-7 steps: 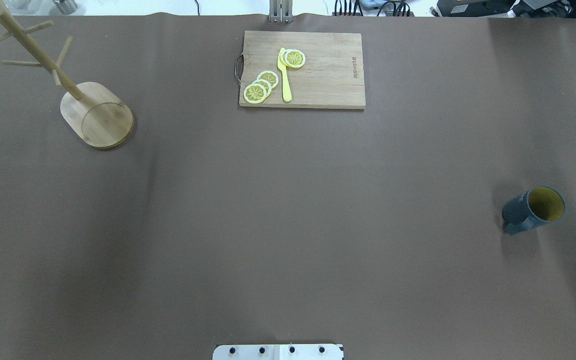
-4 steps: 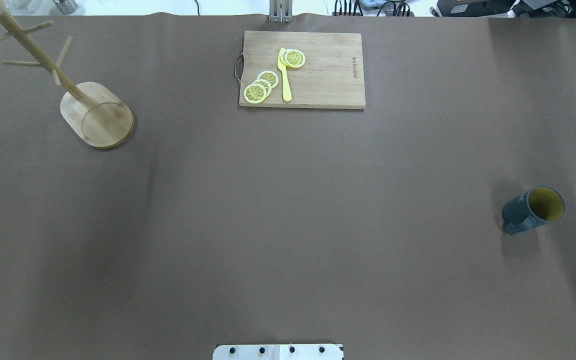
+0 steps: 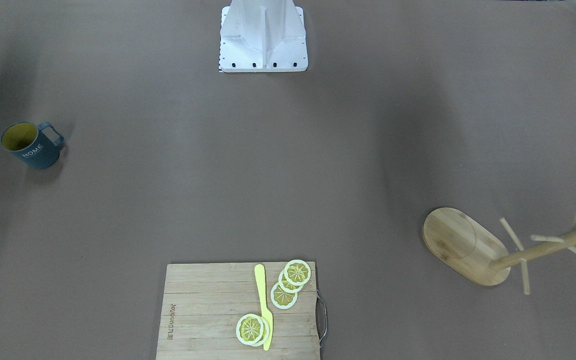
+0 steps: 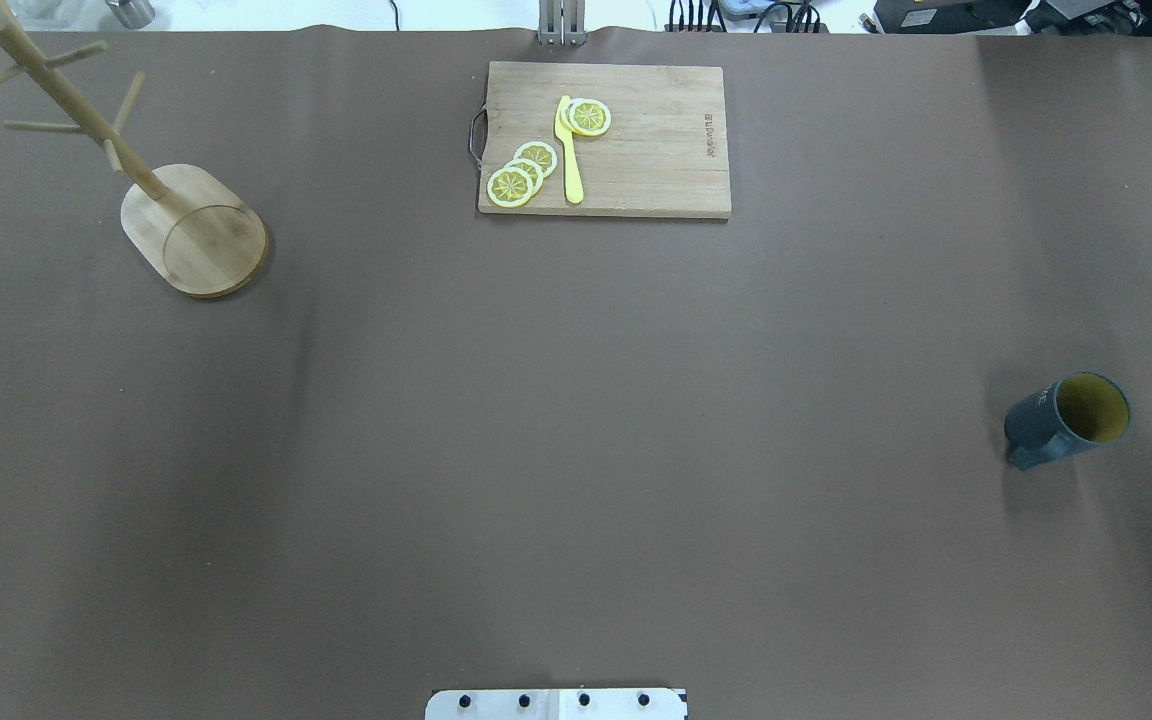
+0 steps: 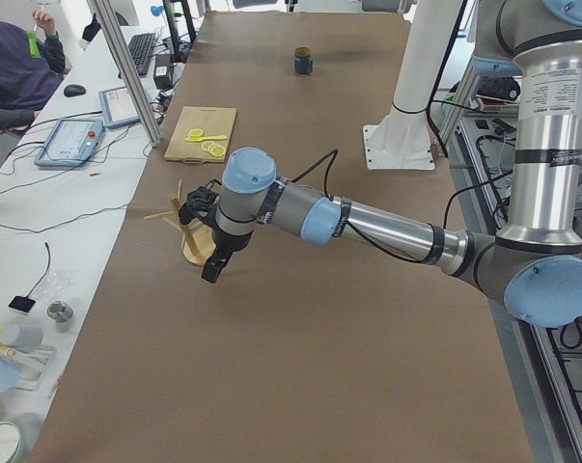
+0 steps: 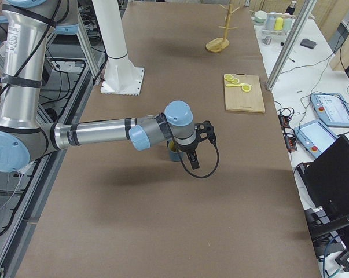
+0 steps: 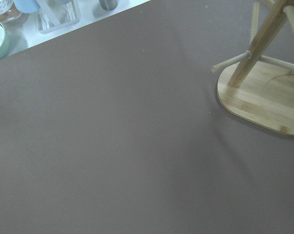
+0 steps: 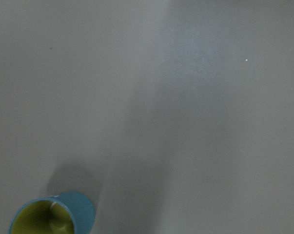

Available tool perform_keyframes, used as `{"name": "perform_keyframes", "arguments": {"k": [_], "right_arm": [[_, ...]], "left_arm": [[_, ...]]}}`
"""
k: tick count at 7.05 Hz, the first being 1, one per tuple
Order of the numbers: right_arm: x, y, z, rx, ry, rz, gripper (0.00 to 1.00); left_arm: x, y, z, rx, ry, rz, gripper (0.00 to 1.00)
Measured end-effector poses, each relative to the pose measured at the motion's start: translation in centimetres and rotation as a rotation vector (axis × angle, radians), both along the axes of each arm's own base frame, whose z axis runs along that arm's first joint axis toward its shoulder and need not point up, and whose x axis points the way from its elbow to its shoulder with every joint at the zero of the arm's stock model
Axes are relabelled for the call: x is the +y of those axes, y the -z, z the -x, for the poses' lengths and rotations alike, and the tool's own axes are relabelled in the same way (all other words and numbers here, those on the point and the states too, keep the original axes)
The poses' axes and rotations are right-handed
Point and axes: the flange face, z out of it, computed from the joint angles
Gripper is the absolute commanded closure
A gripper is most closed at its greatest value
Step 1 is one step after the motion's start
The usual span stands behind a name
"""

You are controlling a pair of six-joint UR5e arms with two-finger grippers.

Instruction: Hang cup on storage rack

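No change over the last second: the cup (image 4: 1066,420) stands upright at the robot's far right and the storage rack (image 4: 194,235) far left, well apart, so pickup has not begun. The right gripper (image 6: 193,164) hangs near the cup, the left gripper (image 5: 212,270) near the rack (jaw opening: cannot tell). Brown matte table covering (image 4: 576,450); cutting board (image 4: 656,150) at the far edge; an operator (image 5: 15,68) sits alongside.

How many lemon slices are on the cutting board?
5 slices, all on the cutting board. In the overhead view three overlap in a row left of the knife; two are stacked right of its far end, the lower mostly covered.
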Motion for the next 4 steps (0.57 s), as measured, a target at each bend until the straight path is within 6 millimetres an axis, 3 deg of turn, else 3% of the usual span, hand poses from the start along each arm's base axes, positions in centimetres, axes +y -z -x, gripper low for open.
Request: {"name": "perform_keyframes", "arguments": {"k": [2,4], "right_arm": [[0.4,0.2,5.8,0.011,0.080,0.018,0.00],[1.1,-0.1,9.5,0.053,0.142,0.007,0.00]], "left_arm": [[0.1,-0.1,0.0,0.002,0.003,-0.001,0.01],[0.1,-0.1,0.0,0.002,0.004,-0.001,0.01]]}}
